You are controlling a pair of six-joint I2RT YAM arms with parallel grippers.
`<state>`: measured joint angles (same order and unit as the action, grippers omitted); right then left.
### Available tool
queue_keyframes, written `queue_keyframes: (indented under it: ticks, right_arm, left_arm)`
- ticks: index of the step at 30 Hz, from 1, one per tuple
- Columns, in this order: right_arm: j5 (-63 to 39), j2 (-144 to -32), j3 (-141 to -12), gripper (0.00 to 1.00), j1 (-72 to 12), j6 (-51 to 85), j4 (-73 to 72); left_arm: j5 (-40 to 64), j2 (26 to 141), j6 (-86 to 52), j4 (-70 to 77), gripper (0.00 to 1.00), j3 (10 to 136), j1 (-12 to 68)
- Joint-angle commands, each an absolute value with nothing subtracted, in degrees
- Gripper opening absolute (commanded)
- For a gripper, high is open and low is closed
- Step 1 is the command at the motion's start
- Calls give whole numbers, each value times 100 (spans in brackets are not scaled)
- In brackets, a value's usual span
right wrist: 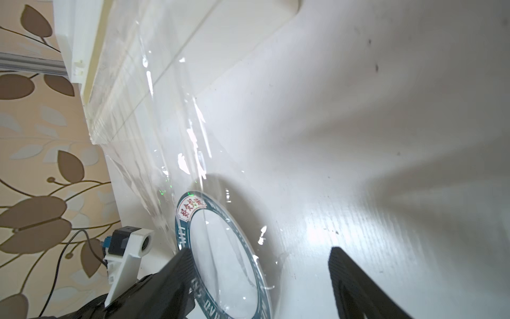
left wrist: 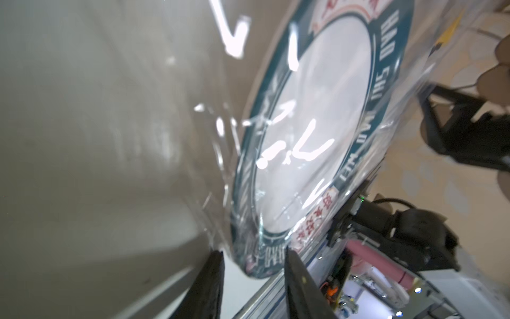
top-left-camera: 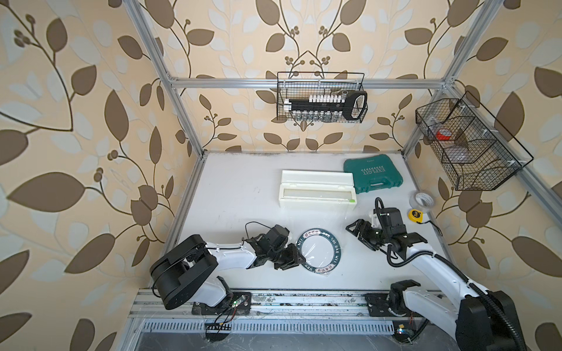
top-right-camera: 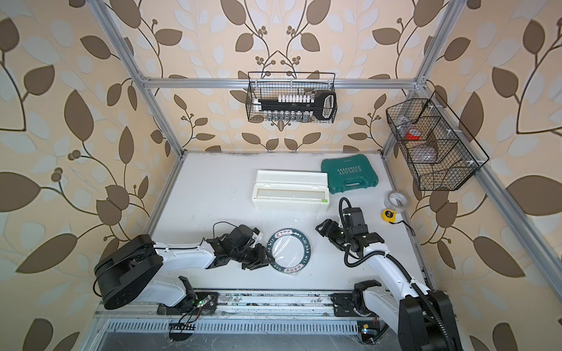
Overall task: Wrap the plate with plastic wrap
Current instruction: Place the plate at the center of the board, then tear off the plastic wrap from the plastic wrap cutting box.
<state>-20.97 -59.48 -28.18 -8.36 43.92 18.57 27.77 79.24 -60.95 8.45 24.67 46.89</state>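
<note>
I see the plate (top-left-camera: 337,243) front-centre under the plastic wrap (right wrist: 171,143), the dispenser box (top-left-camera: 316,191) behind it, the tool case (top-left-camera: 373,173) further back on the right.

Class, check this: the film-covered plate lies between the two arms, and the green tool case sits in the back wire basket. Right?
Not quite: the green tool case lies on the table, as both top views show. The plate part holds.
</note>
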Motion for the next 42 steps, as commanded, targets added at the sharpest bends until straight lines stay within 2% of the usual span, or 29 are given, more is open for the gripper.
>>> queue_keyframes:
  ticks: [1,3,5,7,11,15,21,24,26,32,38,42]
  right_arm:
    - [-1946,-6091,-3259,79,-611,3825,2187]
    - [-1894,-6200,-3527,79,-353,3683,2195]
    - [-1842,-6395,-3850,79,-14,3534,2187]
    - [-1837,-6635,-4126,77,249,3467,2182]
    - [-1644,-7044,-4425,69,325,3608,1882]
    - [-1379,-7387,-4685,60,296,3720,1620]
    - [-693,-8329,-5692,62,-78,3049,2153]
    - [-732,-8691,-5904,61,-97,2913,2130]
    - [-834,-8978,-6156,60,-131,2810,2230]
    - [-998,-9474,-6521,51,-167,2612,2299]
    - [-1425,-9742,-6687,47,-193,2557,2337]
    - [-1459,-9859,-6744,46,-193,2523,2369]
  left_arm:
    - [2222,7572,-5807,-798,53,2660,4703]
    - [2046,7269,-5664,-1465,58,2909,4694]
    - [1751,6992,-5400,-2398,70,3391,4672]
    - [1335,6900,-5033,-3326,77,4064,4650]
    - [632,7410,-3779,-4223,78,5685,4652]
    - [477,8682,-2324,-4023,75,7308,4651]
    - [717,10766,-292,-3657,68,9736,4676]
    - [1039,11638,539,-3774,66,10835,4676]
    - [1317,12069,1096,-3813,60,11377,4676]
    - [2063,12478,2075,-2717,54,11383,4707]
    - [2218,13289,2483,-3018,44,12356,4702]
    - [2294,13599,2631,-3057,40,12587,4702]
